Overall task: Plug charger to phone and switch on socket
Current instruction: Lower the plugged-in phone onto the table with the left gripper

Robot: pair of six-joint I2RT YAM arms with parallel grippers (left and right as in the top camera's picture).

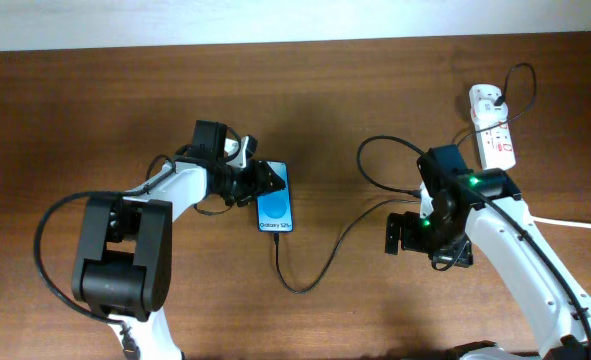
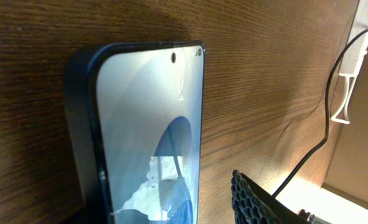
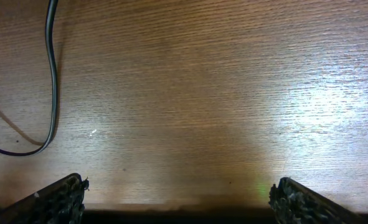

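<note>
The phone (image 1: 274,208) lies flat at the table's middle, its blue screen up. The black charger cable (image 1: 320,268) meets the phone's bottom edge, loops toward the front, then runs back right to a white adapter (image 1: 485,99) on the socket (image 1: 496,138), a white strip at the far right. My left gripper (image 1: 256,181) is open at the phone's top end. In the left wrist view the phone (image 2: 149,130) fills the left and one finger (image 2: 252,200) stands apart from its right edge. My right gripper (image 1: 407,234) is open and empty over bare wood (image 3: 180,205).
The socket's thick white cord (image 1: 575,223) runs off the right edge behind my right arm. The cable also shows in the right wrist view (image 3: 51,74) and the left wrist view (image 2: 324,124). The table's back edge meets a pale wall.
</note>
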